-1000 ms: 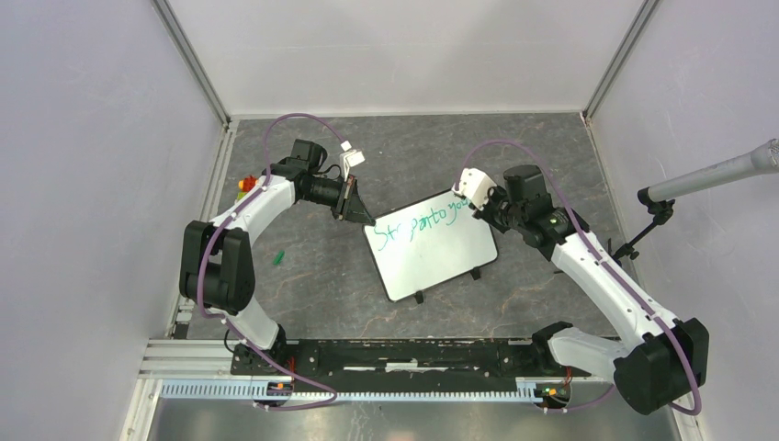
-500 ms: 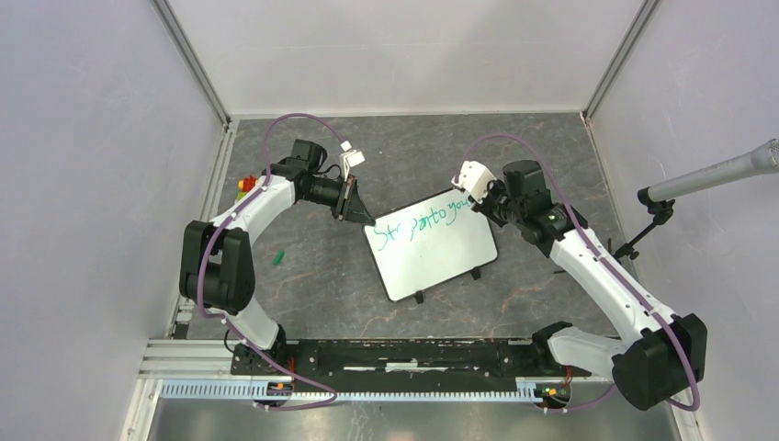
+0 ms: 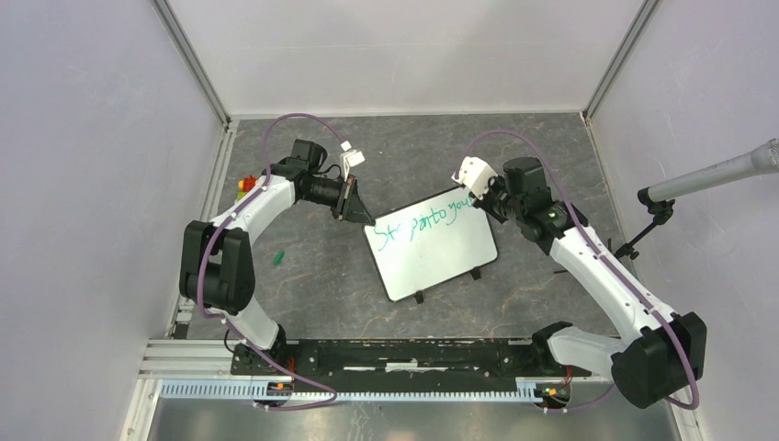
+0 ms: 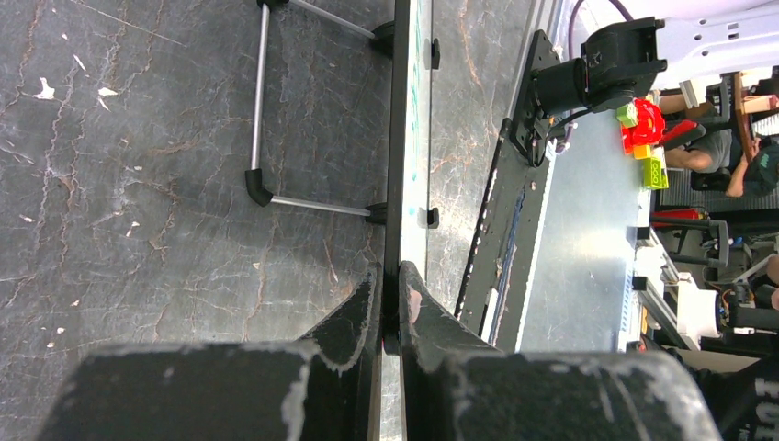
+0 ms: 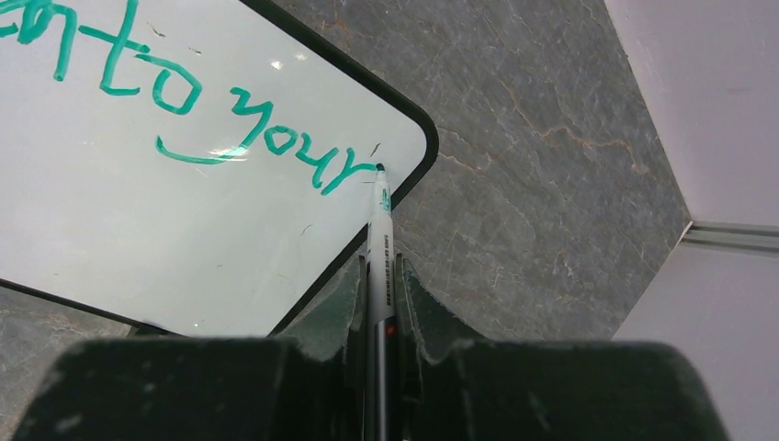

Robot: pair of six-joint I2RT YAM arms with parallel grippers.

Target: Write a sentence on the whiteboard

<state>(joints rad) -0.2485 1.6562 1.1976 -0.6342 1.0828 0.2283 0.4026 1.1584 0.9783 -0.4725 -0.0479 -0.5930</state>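
Note:
The whiteboard [image 3: 432,246] lies tilted on the dark table, propped on its wire stand [image 4: 261,110]. Green words of the sentence [image 3: 424,220] run along its top edge; the right wrist view reads "to your" [image 5: 248,129]. My left gripper [image 3: 365,219] is shut on the whiteboard's upper left corner, and the board shows edge-on [image 4: 399,165] between the fingers [image 4: 360,308]. My right gripper [image 5: 380,276] is shut on a white marker [image 5: 379,239], whose tip rests at the board's right corner, just past the last letter. In the top view that gripper [image 3: 485,204] sits at the board's upper right corner.
A small green piece [image 3: 277,256] lies on the table left of the board. Coloured blocks [image 3: 245,184] sit by the left wall. A metal pole with a black clamp reaches in from the right. Grey walls enclose the table; the black rail [image 3: 404,356] holds the arm bases.
The right arm has shifted slightly up and right along the board's top edge with the marker. The left arm and the whiteboard have stayed still.

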